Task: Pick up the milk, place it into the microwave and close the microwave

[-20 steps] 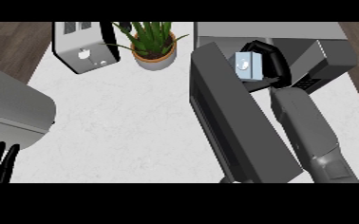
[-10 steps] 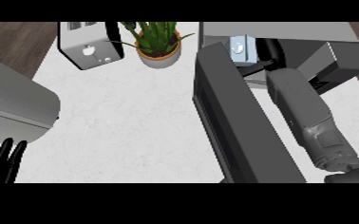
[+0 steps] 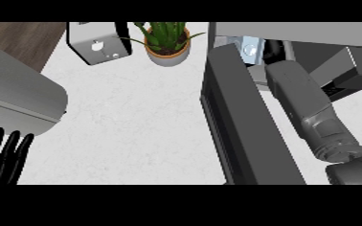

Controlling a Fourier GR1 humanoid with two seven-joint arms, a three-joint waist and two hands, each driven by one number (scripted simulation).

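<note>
Head view: the milk [image 3: 249, 51] shows as a small pale carton just past the far top corner of the open microwave door [image 3: 240, 124], at the mouth of the microwave [image 3: 311, 31]. The right hand [image 3: 274, 52] is a dark shape touching or just beside the carton, on the side away from the door. The right forearm [image 3: 304, 100] covers it, so whether it grips the carton cannot be told.

The left hand [image 3: 14, 153] rests well to the left of the door at the view's lower edge. Its fingers are straight, side by side and slightly apart, holding nothing.

The carton is probably light and stiff enough to carry. Its flat walls would likely dent under a hard squeeze, and its smooth faces may slide. The best hold is likely across two opposite flat sides, around mid-height, keeping it upright.

By count there is one milk carton and one microwave with its single door standing open. One toaster [image 3: 99, 45] and one potted plant [image 3: 167, 45] stand on the counter [image 3: 141, 124] far left of the door. Two hands are in view.
</note>
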